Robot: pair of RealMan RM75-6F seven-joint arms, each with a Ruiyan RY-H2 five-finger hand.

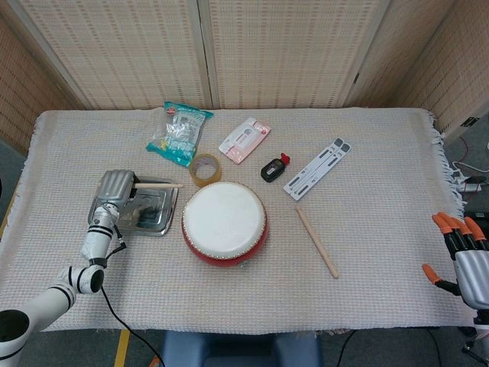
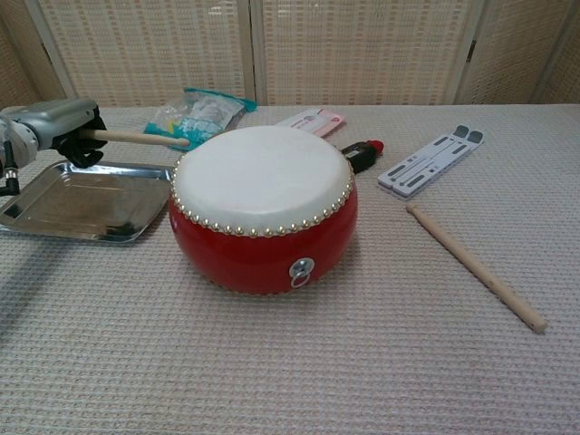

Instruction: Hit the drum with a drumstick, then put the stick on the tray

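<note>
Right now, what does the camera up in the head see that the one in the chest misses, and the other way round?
Only the head view shows the right robot hand, open, at the table's far right edge, and the roll of tape behind the drum. The chest view shows more of the drum's red side with its metal ring. Both show the left robot hand holding a drumstick over the metal tray, the drum, the second drumstick lying on the cloth, the snack bag and the folded white stand.

Left of the drum [image 1: 225, 222] the tray [image 1: 153, 222] lies open from above; tape roll [image 1: 204, 169] stands just behind the drum.
</note>
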